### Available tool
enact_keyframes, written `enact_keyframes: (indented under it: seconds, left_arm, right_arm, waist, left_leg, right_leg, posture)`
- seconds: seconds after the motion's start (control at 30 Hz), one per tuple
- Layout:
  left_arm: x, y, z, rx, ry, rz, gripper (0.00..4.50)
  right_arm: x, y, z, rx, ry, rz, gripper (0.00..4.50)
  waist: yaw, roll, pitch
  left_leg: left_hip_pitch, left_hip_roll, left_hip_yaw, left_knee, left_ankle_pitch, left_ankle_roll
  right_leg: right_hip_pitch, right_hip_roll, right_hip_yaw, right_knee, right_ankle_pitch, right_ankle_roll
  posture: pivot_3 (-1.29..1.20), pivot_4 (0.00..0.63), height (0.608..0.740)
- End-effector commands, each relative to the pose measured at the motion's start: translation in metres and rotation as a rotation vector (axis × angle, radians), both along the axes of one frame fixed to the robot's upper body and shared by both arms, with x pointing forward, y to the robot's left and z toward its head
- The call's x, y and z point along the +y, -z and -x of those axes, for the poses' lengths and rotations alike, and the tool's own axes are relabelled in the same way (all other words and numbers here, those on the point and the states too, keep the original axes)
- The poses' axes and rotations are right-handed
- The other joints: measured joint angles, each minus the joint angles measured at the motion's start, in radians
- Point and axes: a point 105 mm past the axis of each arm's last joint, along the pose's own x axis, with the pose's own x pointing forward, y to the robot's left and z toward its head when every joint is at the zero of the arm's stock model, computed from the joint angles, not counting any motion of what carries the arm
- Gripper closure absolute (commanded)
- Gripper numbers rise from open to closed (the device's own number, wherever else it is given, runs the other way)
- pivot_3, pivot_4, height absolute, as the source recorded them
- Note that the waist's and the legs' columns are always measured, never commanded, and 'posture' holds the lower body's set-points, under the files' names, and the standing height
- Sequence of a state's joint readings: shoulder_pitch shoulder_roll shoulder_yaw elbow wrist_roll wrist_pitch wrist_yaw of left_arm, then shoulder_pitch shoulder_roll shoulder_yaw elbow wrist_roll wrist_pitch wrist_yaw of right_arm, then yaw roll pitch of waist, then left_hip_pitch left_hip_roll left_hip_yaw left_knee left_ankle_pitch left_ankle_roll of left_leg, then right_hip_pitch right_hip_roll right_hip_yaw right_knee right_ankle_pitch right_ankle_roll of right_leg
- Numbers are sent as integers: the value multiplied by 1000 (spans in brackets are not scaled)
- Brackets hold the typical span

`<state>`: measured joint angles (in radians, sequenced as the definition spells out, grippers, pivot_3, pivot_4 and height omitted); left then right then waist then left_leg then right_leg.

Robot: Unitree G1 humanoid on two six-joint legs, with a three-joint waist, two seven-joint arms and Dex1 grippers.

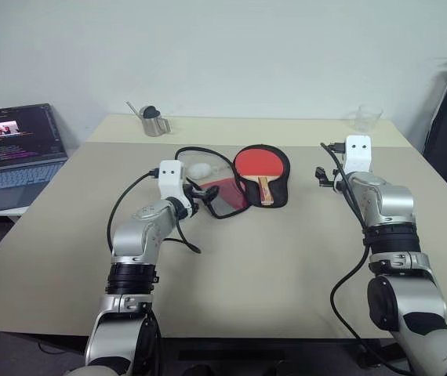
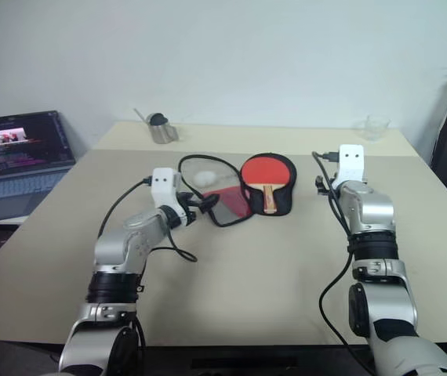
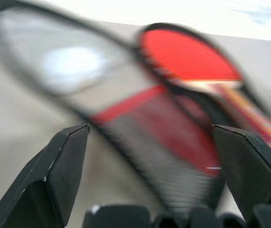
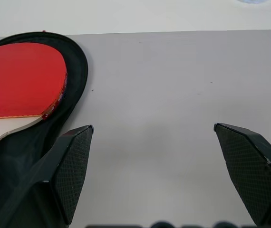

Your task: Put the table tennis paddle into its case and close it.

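Closing the spread fingers of the left gripper (image 1: 205, 193) on the see-through flap (image 1: 208, 176) too near its edge was judged liable to drag the case (image 1: 280, 182) and slide the table tennis paddle (image 1: 259, 167) off the black half. The case lay opened flat at mid-table (image 1: 231, 258), flap to the left, red-faced paddle resting inside the right half, handle toward the robot. The right gripper (image 4: 154, 175), fingers spread and empty, was held just beside the case
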<state>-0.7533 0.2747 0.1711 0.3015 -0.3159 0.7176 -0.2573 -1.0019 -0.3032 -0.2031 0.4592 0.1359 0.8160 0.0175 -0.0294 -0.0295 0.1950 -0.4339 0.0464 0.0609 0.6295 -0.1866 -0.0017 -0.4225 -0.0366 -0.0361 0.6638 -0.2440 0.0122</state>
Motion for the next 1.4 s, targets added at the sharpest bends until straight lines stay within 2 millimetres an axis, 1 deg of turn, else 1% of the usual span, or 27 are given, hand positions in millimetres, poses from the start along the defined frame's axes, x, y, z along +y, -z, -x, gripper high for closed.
enact_keyframes:
  seconds: [0.03, 0.17, 0.27, 0.37, 0.5, 0.63, 0.8, 0.93, 0.97, 1.13, 1.23, 1.4]
  left_arm:
    - [-11, -7, -7, -3, 28, 13, 17]
    - [-25, -4, -16, 19, 50, 11, 17]
    - [-37, -8, -19, 7, 80, 34, 17]
    - [-42, -9, -19, 1, 94, 47, 17]
    - [-43, -10, -18, -3, 105, 52, 17]
    - [-52, -17, -14, -46, 148, 49, 17]
    - [-66, -26, -7, -100, 199, 48, 17]
    - [-78, -34, -3, -133, 237, 70, 17]
    - [-81, -35, -2, -137, 245, 73, 17]
    - [-95, -46, 6, -158, 298, 101, 17]
    - [-108, -53, 13, -178, 349, 115, 17]
    - [-120, -51, 17, -169, 380, 120, 17]
  right_arm:
    - [2, -18, -2, -61, -5, 9, 15]
    - [3, -18, -2, -60, -8, 11, 15]
    - [4, -16, -1, -58, -7, 11, 15]
    - [5, -14, 1, -54, -7, 10, 15]
    - [6, -12, 1, -51, -8, 9, 15]
    - [5, -14, 0, -53, -6, 10, 15]
    - [-12, -23, 2, -77, 10, 55, 15]
    - [-44, -34, 6, -95, 75, 95, 15]
    - [-50, -36, 7, -100, 86, 101, 15]
    - [-64, -43, 12, -112, 101, 139, 15]
    - [-76, -48, 16, -127, 141, 143, 15]
    - [-83, -53, 19, -138, 164, 141, 15]
  waist:
    - [3, 0, 0]
    - [9, 0, 0]
    - [6, 0, 0]
    - [0, 0, 0]
    - [-4, 0, 0]
    - [-2, 0, 0]
    - [1, 0, 0]
    - [4, 0, 0]
    - [4, 0, 0]
    - [-2, 0, 0]
    - [-3, 0, 0]
    - [-2, 0, 0]
  left_leg:
    - [0, 0, 0, 0, 0, 0]
    - [-1, 0, -1, 0, 0, 0]
    - [-1, 0, 0, 0, 0, 0]
    - [-1, 0, 0, 0, 0, 0]
    - [0, 1, 0, -1, 0, 0]
    - [0, 1, 0, 0, 0, 0]
    - [-1, 0, 1, -1, 0, 0]
    - [-1, 0, 0, 0, 0, 0]
    - [-1, -1, 0, 0, 0, 0]
    - [0, 0, 1, 0, 0, 0]
    - [0, 0, 1, 0, 0, 0]
    - [0, 0, 1, 0, 0, 0]
  right_leg:
    - [0, -1, 0, 0, 0, 0]
    - [0, -1, -1, -1, 0, 0]
    - [0, -1, -1, -1, 0, -1]
    - [0, -1, -1, -1, 2, -4]
    - [-1, 1, -1, 0, 2, -4]
    - [-1, 1, -1, 0, 2, -4]
    - [-1, -1, 0, 0, 2, -4]
    - [-1, -1, 0, 0, 2, -4]
    - [-1, -1, 0, 0, 2, -4]
    - [-1, 0, 0, 0, 2, -3]
    - [-1, 1, 0, 0, 2, -3]
    - [-1, 1, 1, 0, 0, 0]
  posture:
    - [0, 150, 740]
    - [0, 150, 740]
    - [0, 150, 740]
    - [0, 150, 740]
    - [0, 150, 740]
    - [0, 150, 740]
    - [0, 150, 740]
    - [0, 150, 740]
    - [0, 150, 740]
    - [0, 150, 740]
    - [0, 150, 740]
    - [0, 150, 740]
